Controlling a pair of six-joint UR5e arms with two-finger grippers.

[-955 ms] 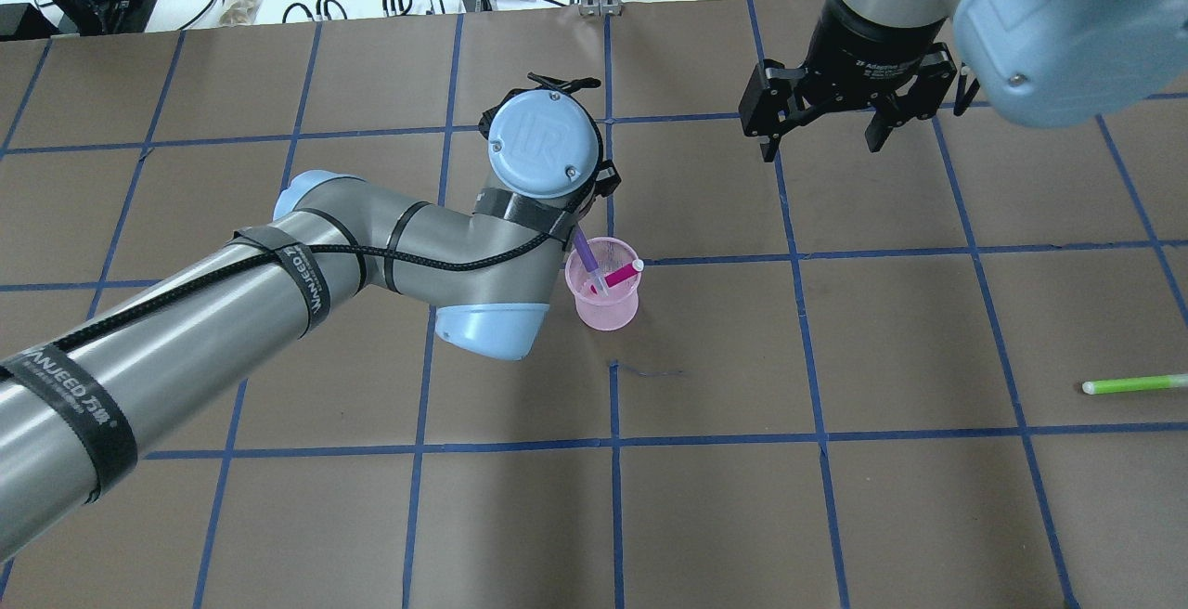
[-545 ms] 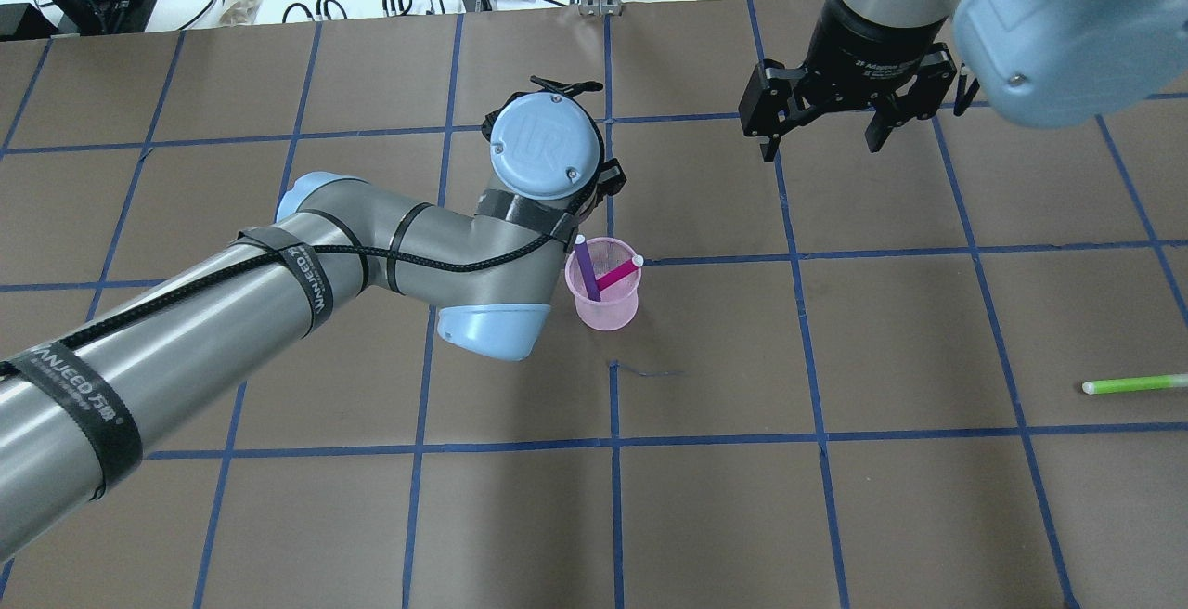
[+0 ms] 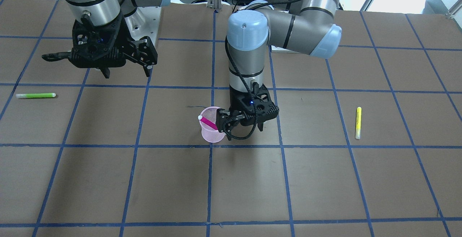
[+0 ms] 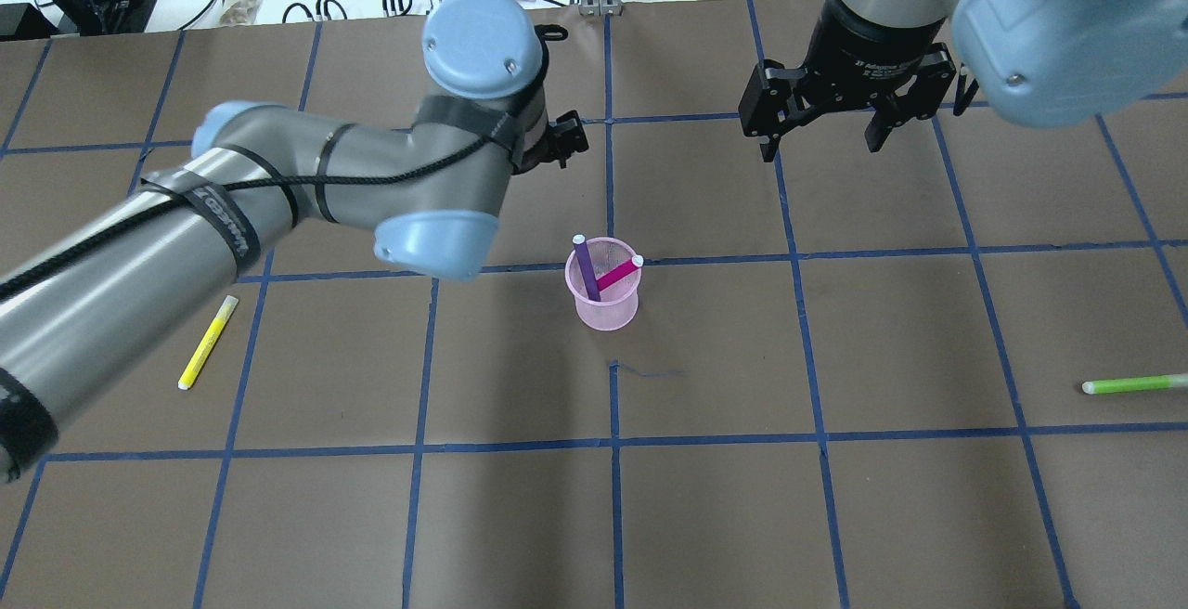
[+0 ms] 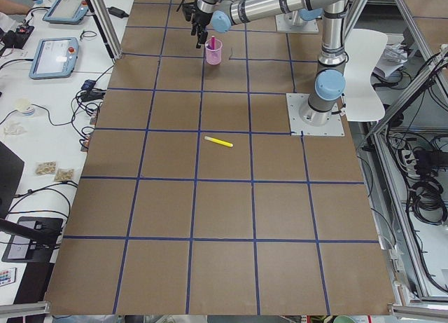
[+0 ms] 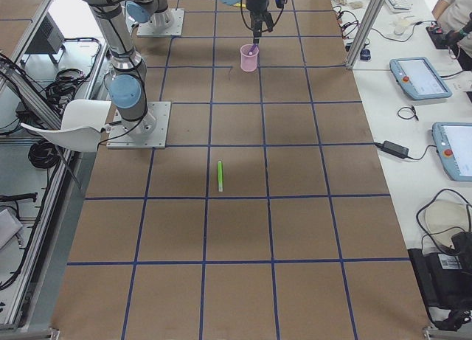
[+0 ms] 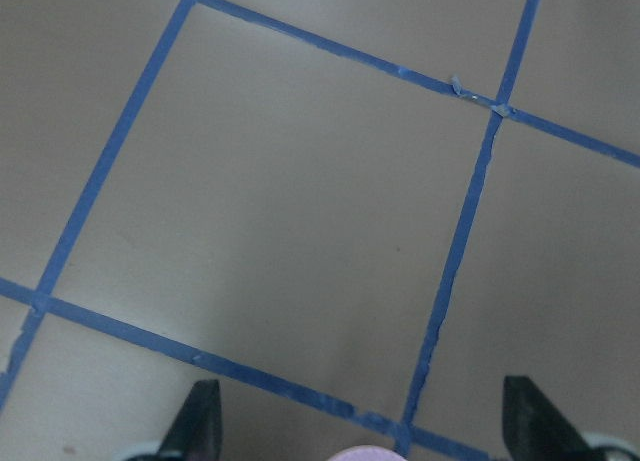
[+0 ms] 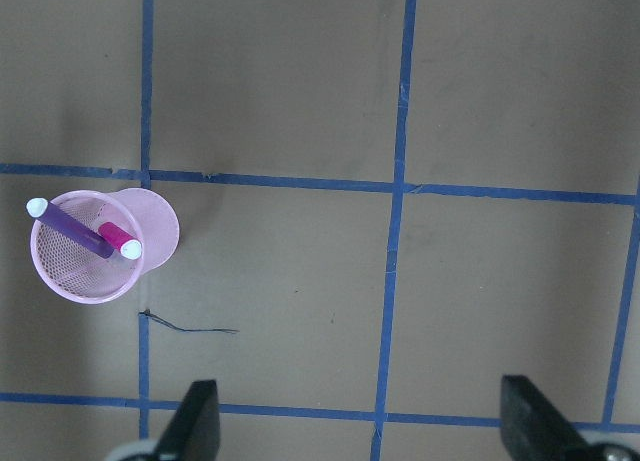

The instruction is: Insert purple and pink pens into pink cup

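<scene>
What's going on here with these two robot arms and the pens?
Both task pens are already in: the purple pen and the pink pen lean inside the pink cup. The left pincer is open and empty close to the cup, and the right pincer hangs open and empty farther off. A yellow pen and a green pen lie on the table.

Yellow pen; green pen.

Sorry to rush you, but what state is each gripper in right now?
Left gripper: open, holding nothing.
Right gripper: open, holding nothing.
</scene>
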